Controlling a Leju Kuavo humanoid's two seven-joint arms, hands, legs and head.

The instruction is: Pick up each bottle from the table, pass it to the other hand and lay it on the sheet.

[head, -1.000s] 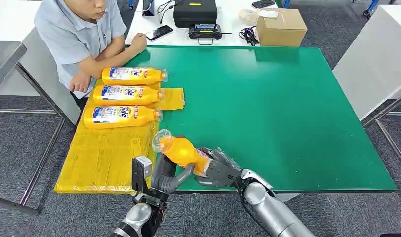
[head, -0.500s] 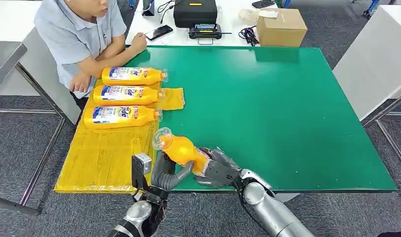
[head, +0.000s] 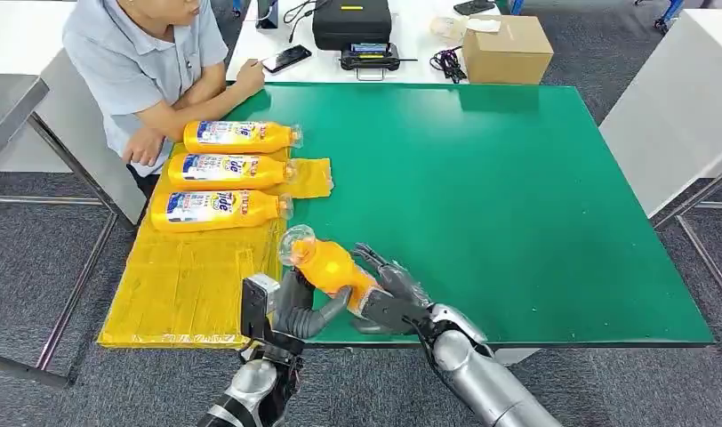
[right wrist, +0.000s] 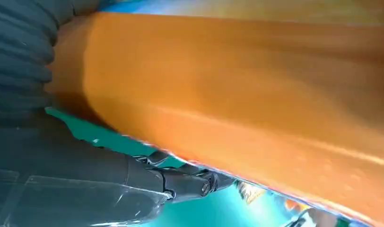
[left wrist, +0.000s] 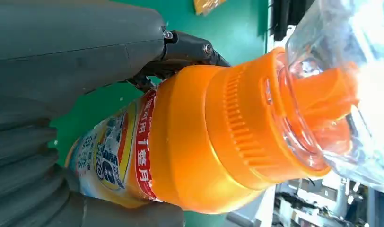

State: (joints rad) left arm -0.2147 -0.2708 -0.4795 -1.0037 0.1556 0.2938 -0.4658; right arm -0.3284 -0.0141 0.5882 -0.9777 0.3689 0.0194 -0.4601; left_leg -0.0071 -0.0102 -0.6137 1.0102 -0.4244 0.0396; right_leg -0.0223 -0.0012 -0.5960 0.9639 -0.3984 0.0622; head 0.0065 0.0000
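Observation:
An orange detergent bottle (head: 331,267) with a clear cap hangs tilted over the green table's (head: 500,196) near edge, cap towards the yellow sheet (head: 188,276). My right hand (head: 393,302) has opened at its base end, fingers spread. My left hand (head: 295,311) grips it from below near the neck. In the left wrist view the bottle (left wrist: 190,142) lies between the thumb and fingers of that hand (left wrist: 62,61). The right wrist view has the bottle's side (right wrist: 237,85) close up, with the right hand's fingers (right wrist: 133,175) beneath it.
Three more orange bottles (head: 237,136) (head: 226,169) (head: 215,209) lie side by side at the sheet's far end. A person (head: 135,62) sits at the far left corner with a hand by them. A cardboard box (head: 507,49) stands beyond the table.
The bottle has shifted a little away from the sheet. My right hand's fingers have lifted and spread; my left hand has stayed under the neck.

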